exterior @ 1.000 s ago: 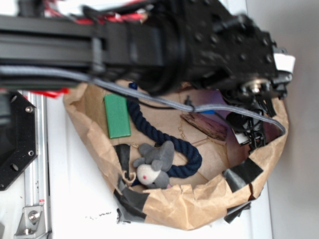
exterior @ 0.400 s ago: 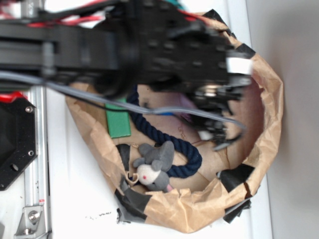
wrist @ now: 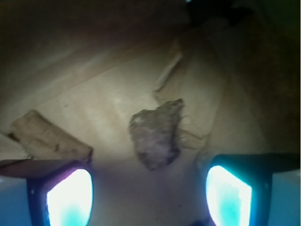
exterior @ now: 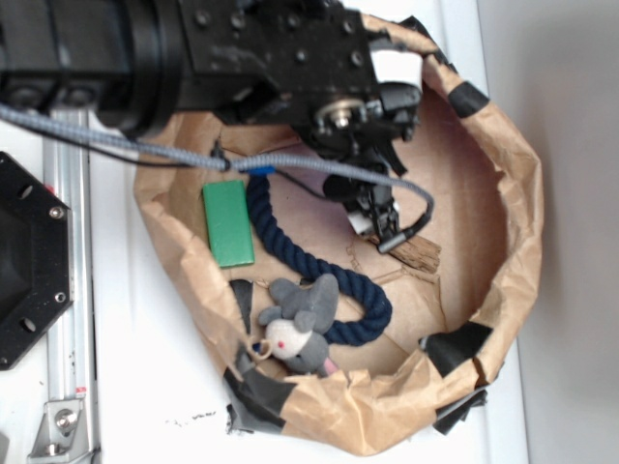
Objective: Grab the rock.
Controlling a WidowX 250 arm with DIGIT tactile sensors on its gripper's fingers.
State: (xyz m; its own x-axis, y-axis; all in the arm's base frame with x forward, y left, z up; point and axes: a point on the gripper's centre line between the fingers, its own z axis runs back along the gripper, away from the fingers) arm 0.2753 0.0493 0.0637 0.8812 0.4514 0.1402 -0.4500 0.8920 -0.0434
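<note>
The hand is spread wide and holds nothing, its two glowing fingertips apart at the bottom of the wrist view. The rock lies on the brown paper between and just ahead of them, at 12 o'clock from the gap, touching neither. A wood piece lies at 9 o'clock from the rock, apart from it. In the exterior view the hand hangs inside the paper bag, with the rope at its 9 o'clock.

no readable text, label, brand or number anywhere, white tag on the robot arm looks blank, though perhaps too blurred to tell
</note>
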